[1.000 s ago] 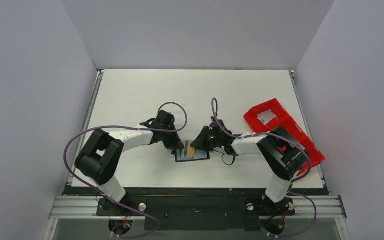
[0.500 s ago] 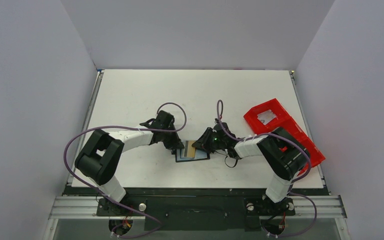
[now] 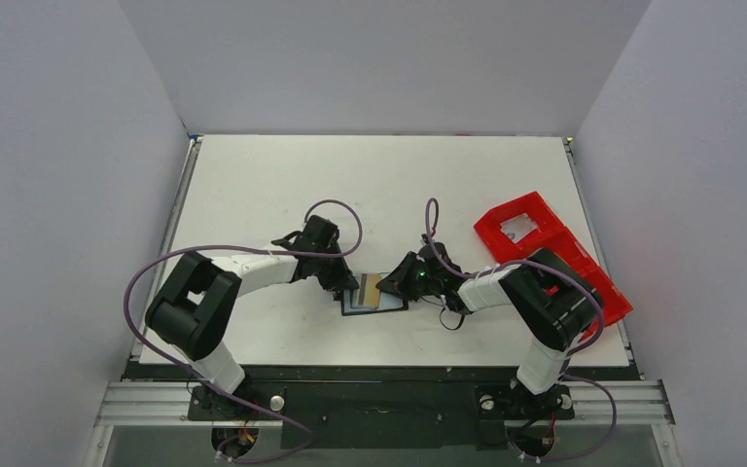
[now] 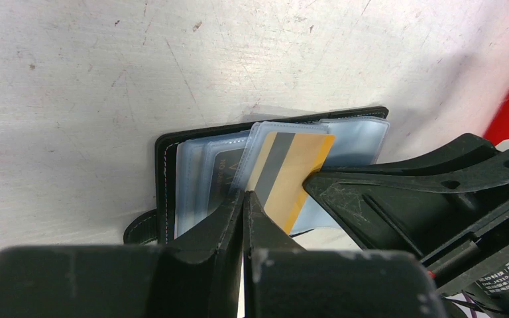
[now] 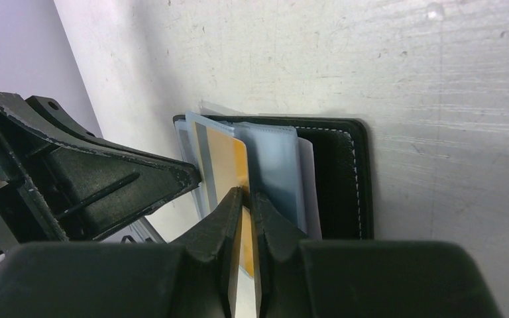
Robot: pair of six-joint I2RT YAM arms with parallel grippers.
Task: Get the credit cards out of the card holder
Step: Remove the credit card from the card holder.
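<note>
While the left jaws, pressed together, pin the open card holder (image 4: pixel 164 179) at their tips, the right jaws pinch an orange card (image 5: pixel 224 162) between them. Next, I judge, it needs a straight pull out of its clear sleeve (image 5: pixel 275 165).

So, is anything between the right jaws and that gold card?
Nothing visible. The right jaws are closed on the edge of the gold card, which sits partly in a clear sleeve of the card holder. The shut left jaws rest on the sleeves beside it.

Open card holder (image 4: pixel 164 189) — gold card (image 4: pixel 305 159) askew
</note>
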